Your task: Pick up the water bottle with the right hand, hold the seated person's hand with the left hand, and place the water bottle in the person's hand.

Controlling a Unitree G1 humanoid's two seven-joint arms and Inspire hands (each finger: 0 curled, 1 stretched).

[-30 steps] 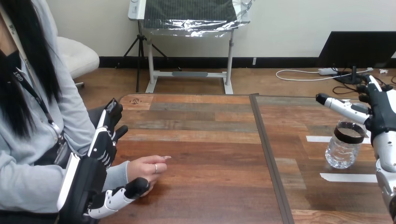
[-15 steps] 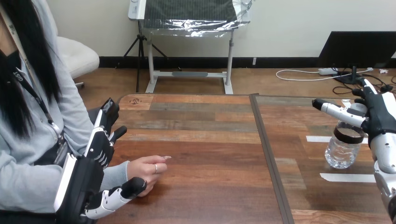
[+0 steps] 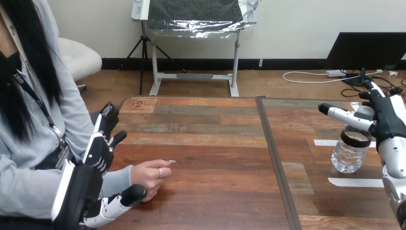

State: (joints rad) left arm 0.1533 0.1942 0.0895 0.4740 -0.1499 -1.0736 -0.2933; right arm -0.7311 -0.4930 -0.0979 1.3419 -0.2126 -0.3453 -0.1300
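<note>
Head view: water bottle (image 3: 348, 154) just beside right hand (image 3: 390, 122).

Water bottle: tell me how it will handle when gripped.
The water bottle looks thin, clear and ribbed, so it probably dents under a squeeze. Standing upright, it may tip if the right hand nudges its top.

The table (image 3: 201, 139) lies bare across the middle of the frame, from the person's hand (image 3: 149, 175) at lower left to the water bottle (image 3: 348, 153) at right. The left hand (image 3: 98, 151) closes off the person's hand from the left. The right hand (image 3: 385, 120) crowds the bottle's right side and top, leaving its left side free.
</note>
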